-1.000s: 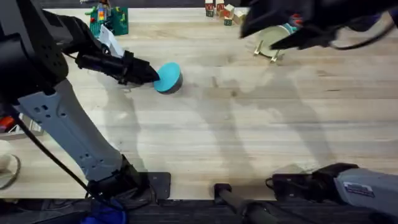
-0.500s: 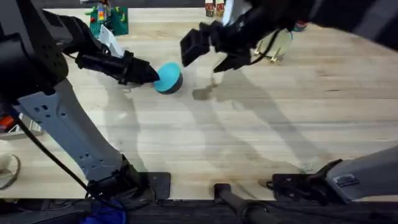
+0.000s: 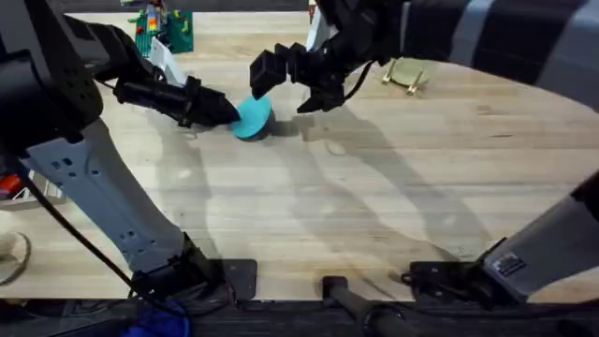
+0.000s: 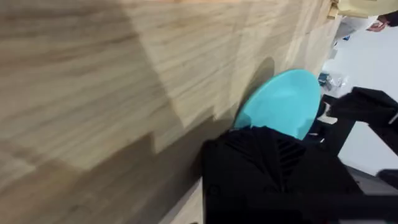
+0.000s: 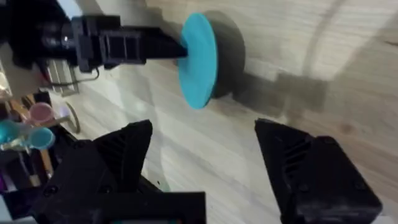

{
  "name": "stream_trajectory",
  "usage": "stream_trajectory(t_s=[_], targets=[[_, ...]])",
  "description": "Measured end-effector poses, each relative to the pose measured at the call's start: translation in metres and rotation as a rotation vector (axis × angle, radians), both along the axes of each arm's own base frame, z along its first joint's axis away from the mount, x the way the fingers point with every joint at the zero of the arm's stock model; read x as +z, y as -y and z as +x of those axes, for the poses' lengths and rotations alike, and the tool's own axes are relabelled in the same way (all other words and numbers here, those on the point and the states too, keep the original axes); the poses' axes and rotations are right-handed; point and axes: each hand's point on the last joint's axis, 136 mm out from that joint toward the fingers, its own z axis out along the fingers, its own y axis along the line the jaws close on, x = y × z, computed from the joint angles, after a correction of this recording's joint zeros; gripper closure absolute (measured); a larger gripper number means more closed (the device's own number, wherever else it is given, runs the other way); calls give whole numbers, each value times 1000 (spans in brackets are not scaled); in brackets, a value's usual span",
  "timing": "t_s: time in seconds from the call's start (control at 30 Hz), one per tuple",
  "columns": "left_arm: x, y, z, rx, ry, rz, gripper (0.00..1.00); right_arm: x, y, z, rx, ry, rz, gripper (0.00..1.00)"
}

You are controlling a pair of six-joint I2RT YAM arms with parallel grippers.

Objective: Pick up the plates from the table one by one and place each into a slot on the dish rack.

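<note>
A bright cyan-blue plate (image 3: 253, 117) stands tilted on its edge on the table (image 3: 374, 206) at the back left. My left gripper (image 3: 227, 112) is shut on its left rim. In the left wrist view the plate (image 4: 281, 99) rises just beyond my black fingers (image 4: 267, 168). My right gripper (image 3: 288, 84) hovers open just right of the plate, apart from it. The right wrist view shows the plate (image 5: 198, 59) edge-on between and beyond my spread fingers (image 5: 106, 165), with the left gripper (image 5: 168, 46) at its rim. The dish rack (image 3: 404, 73) stands at the back right with a pale cream plate in it.
Green building bricks and small toys (image 3: 164, 28) sit at the back left corner, behind the left arm. The right arm stretches across the back of the table from the right. Bare wood lies across the middle and front.
The right arm has swung left from over the dish rack to beside the cyan-blue plate. The left arm and the plate have not moved.
</note>
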Motion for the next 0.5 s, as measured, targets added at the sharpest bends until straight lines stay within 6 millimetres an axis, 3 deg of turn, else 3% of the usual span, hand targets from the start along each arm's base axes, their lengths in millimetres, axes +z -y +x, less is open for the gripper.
stream_trajectory(t_s=[0.23,0.5], targets=[[0,0,0,0,0,0,960,-24,-12,0,-13,-46,-8,8],[0,0,0,0,0,0,960,-39,-42,-4,-4,-47,26,9]])
